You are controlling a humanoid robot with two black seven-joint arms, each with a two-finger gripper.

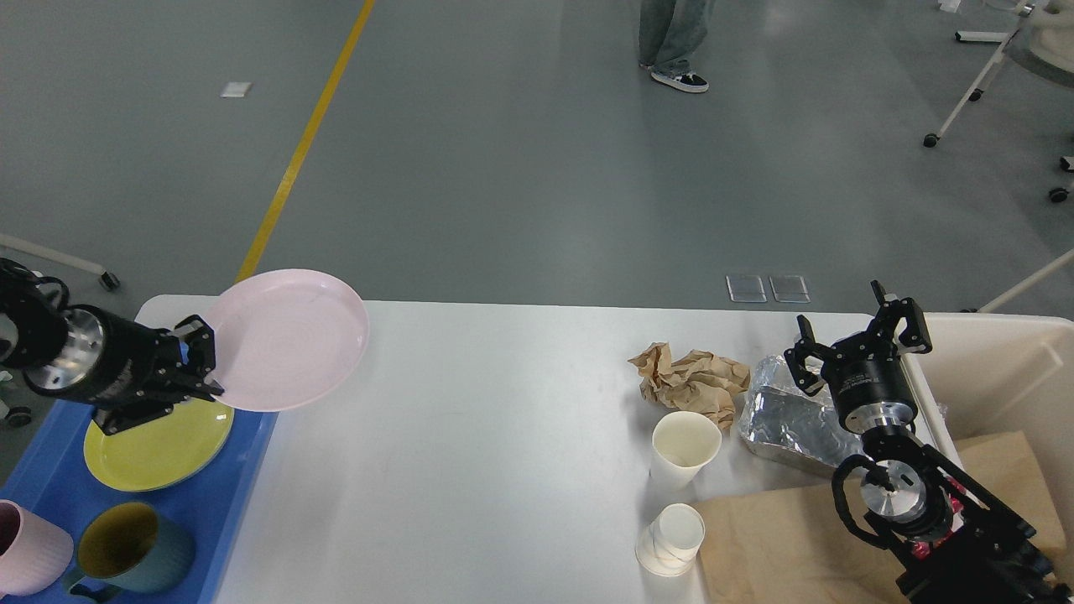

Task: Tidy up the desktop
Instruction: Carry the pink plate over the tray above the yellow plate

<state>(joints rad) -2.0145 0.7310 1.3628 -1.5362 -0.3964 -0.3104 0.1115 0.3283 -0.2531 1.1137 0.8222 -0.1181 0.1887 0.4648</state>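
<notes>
Two mugs point(134, 545) sit in the blue tray point(218, 512) at the far left, next to a yellow plate point(159, 449), and the left gripper point(200, 362) is clamped on the rim of a pink plate point(289, 335) held up over the tray's edge. Further right, the white desktop point(503, 453) carries crumpled brown paper point(692, 382), two paper cups point(684, 449) and a foil packet point(789, 419). Right gripper point(856, 335) hangs spread open, holding nothing, beside the beige bin point(1007, 369).

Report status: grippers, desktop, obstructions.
Left gripper shut on pink plate, raised. Right gripper open, empty. Desktop holds crumpled paper, foil, cups. Nothing obstructing.
</notes>
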